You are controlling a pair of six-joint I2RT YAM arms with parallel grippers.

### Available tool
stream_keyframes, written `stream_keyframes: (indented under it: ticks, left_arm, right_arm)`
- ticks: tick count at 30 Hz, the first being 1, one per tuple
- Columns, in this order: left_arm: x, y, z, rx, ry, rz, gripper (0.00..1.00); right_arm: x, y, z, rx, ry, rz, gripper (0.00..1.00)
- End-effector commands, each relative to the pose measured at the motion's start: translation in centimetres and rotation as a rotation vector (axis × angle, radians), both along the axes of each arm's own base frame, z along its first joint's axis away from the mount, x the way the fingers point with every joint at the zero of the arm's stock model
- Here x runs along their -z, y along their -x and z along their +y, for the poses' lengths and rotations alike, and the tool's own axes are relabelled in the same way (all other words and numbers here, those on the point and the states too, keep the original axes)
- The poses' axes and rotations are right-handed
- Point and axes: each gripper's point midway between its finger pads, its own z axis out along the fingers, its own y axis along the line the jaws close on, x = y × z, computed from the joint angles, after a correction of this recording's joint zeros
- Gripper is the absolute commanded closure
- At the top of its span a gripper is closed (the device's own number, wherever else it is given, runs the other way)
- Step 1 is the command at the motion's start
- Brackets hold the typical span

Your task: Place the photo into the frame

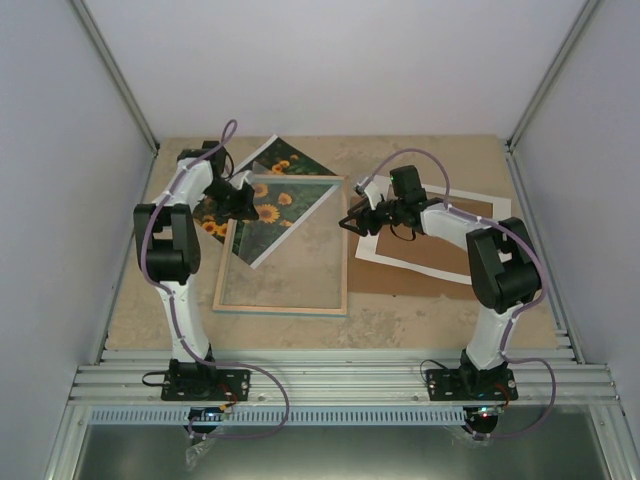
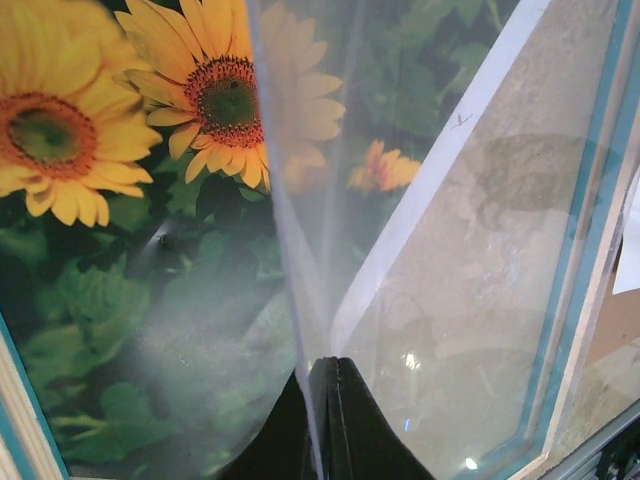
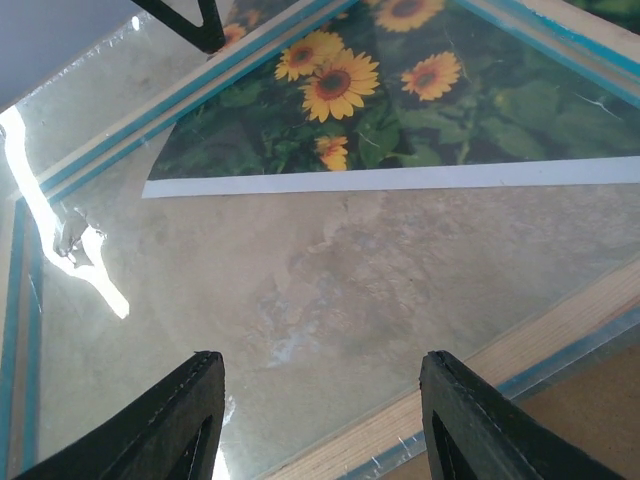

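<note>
Left tool (image 2: 322,400) is seen pressed together on the edge of a clear sheet (image 2: 330,200). Right tool (image 3: 320,365) is held apart above the frame (image 1: 282,309). The photo (image 1: 272,215) is laid askew across the frame's far-left corner, partly outside it, on the desk (image 1: 430,310).

Nothing readable is showing in any view. The photo (image 1: 268,212) is carrying only sunflowers and leaves, and the frame (image 1: 283,307) is showing plain turquoise and wood, with no lettering, label, brand, number or sign on either.
</note>
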Motion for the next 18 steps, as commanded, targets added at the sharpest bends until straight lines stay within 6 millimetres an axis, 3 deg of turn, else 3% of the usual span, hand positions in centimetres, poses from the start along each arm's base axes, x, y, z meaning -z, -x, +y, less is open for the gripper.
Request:
stream_keyframes:
  ticks: [1,18]
  left_arm:
    - [-1.6,0.8,0.0,-0.004,0.012,0.003,1.00]
    - [1.1,-0.5,2.4,-0.037,-0.112,0.013,1.00]
  right_arm:
    - [-0.2,-0.6,0.2,-0.001,0.006,-0.026,0.45]
    - [0.2,-0.7,0.2,0.003,0.016,-0.024,0.45]
